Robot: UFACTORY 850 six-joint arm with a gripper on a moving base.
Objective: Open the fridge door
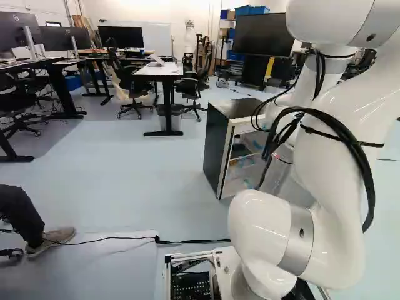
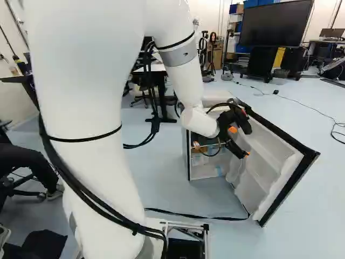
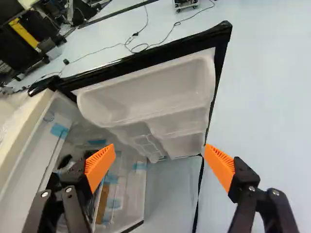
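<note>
The white arm (image 1: 331,187) rises from its lowest joint, bends high up, and sends its forearm (image 2: 183,83) forward and down, so that the black gripper (image 2: 245,141) sits tilted low in front of the inner side of the fridge door (image 2: 269,162). The gripper is spread wide, its orange pads (image 3: 100,167) well apart, with nothing pinched between them. The door stands open ahead of the gripper, its moulded door bins (image 3: 150,94) facing it; whether a finger touches the door, I cannot tell. Ahead of one finger and to that side lies the fridge cabinet (image 1: 215,144), its inside exposed; the other finger has floor (image 3: 272,116) beyond it. Pieces of blue tape (image 3: 59,130) show inside the cabinet, ahead of the nearer finger, which covers part of the contents; those are hard to make out. In the left base view, the arm hides the gripper and the door, and cuts across one side of the cabinet. In the right base view, the forearm and gripper cover part of the cabinet's opening, and the arm's upper bend runs out of sight.
</note>
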